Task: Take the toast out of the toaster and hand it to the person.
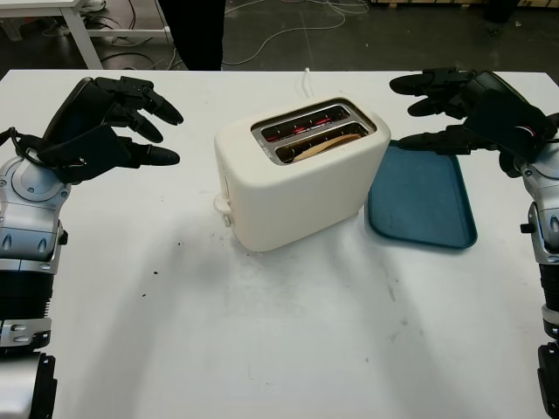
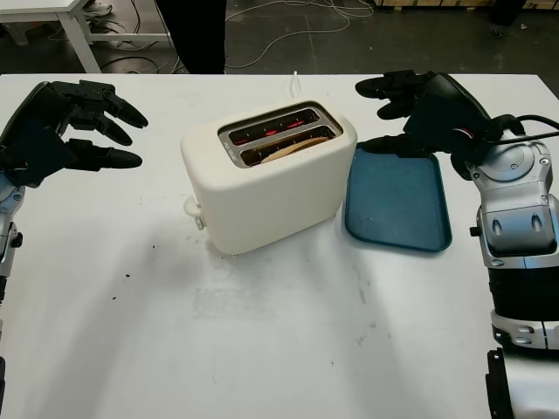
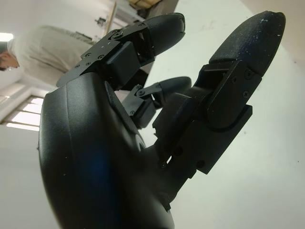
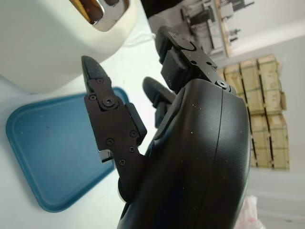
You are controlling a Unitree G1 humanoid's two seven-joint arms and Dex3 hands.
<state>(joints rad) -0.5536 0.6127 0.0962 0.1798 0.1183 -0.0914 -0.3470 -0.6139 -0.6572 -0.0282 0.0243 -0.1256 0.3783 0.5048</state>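
A cream two-slot toaster [image 1: 297,179] stands in the middle of the white table [image 1: 262,340]. A slice of toast [image 1: 321,143] sits low in its nearer slot, and the far slot glows red inside. My left hand [image 1: 131,122] hovers open above the table, well to the left of the toaster. My right hand [image 1: 437,109] hangs open to the right of the toaster, over the far end of a blue tray [image 1: 428,196]. The right wrist view shows that hand [image 4: 114,119] above the tray [image 4: 43,143], with the toaster [image 4: 52,43] just beyond.
The blue tray lies flat right of the toaster. A person [image 3: 52,45] in a light top stands beyond the table's far side; dark trouser legs [image 1: 196,30] are at the far edge. Cables trail on the floor behind, and a white table leg [image 1: 79,30] is far left.
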